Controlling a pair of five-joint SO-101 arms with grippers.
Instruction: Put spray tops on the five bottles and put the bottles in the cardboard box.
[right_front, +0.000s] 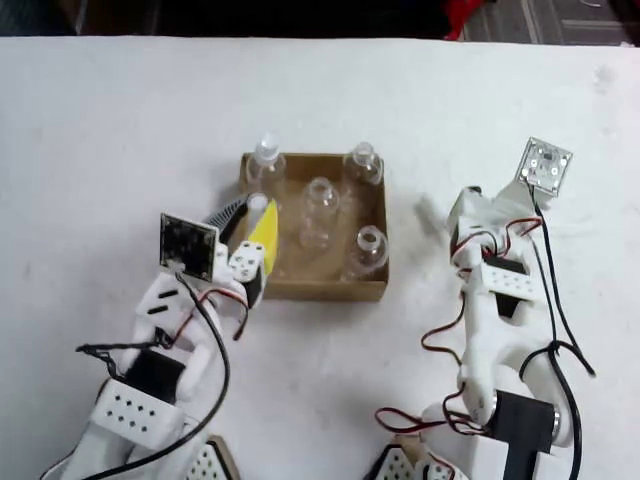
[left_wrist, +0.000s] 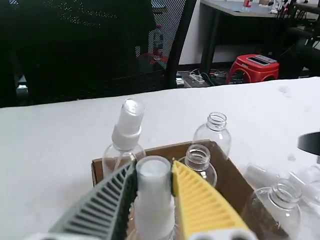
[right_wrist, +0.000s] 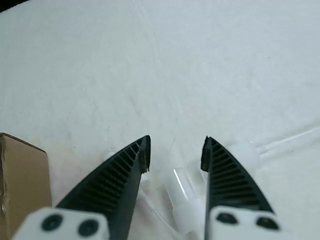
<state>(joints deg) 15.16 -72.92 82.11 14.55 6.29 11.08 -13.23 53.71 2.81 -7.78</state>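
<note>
One bottle (right_front: 266, 160) at the far left of the box (right_front: 330, 290) wears its top. The left tool (left_wrist: 152, 167) pinches a spray top (left_wrist: 154, 200) at the near-left corner. Three open bottles (right_front: 320, 200) remain. The right tool (right_wrist: 175, 150), spread wide, hovers over loose tops (right_wrist: 182, 192) on the counter (right_front: 120, 120).

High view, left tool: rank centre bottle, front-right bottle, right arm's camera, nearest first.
From the left tool, shut on a spray top:
1. Centre bottle, middle of the cardboard box.
2. Front-right bottle, box's near right corner.
3. Right arm's camera, past the box's right side.
</note>
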